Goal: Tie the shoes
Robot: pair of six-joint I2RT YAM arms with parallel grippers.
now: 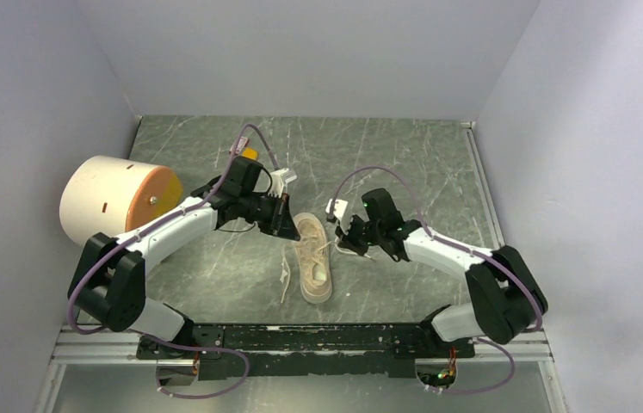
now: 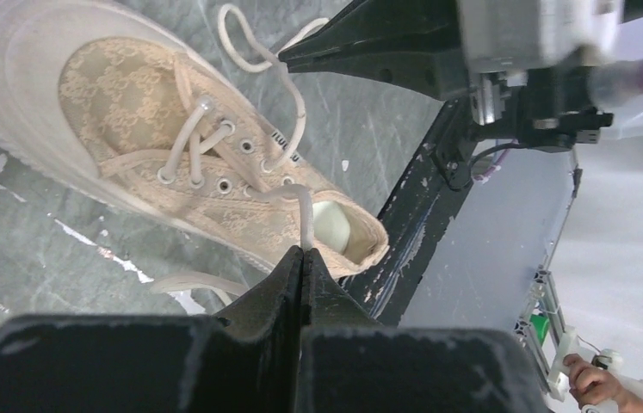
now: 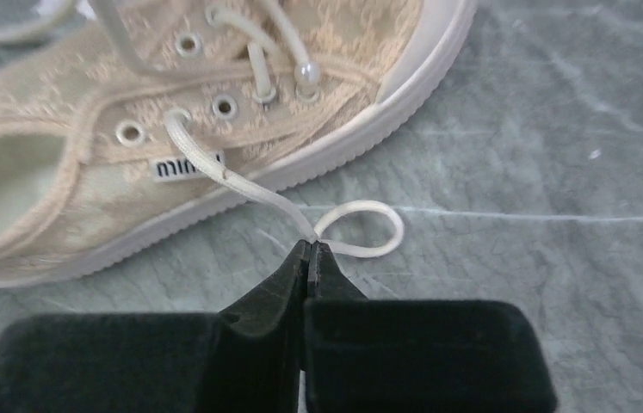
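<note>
One small cream sneaker (image 1: 313, 258) lies on the grey marbled table between my two arms, laces loose. In the left wrist view the shoe (image 2: 154, 138) fills the upper left. My left gripper (image 2: 303, 251) is shut on a white lace (image 2: 305, 215) that runs up from its tips to the top eyelets. My right gripper (image 3: 311, 245) is shut on the other lace (image 3: 240, 185), just off the sole's edge. That lace comes from an eyelet beside the white label, and a small loop (image 3: 369, 228) curls on the table past the tips. In the top view the left gripper (image 1: 281, 225) and right gripper (image 1: 341, 237) flank the shoe.
A large cream-and-orange cylinder (image 1: 115, 200) lies at the table's left side, next to the left arm. Grey walls close in the table on three sides. A black rail (image 1: 318, 337) runs along the near edge. More loose lace (image 1: 286, 280) trails left of the shoe.
</note>
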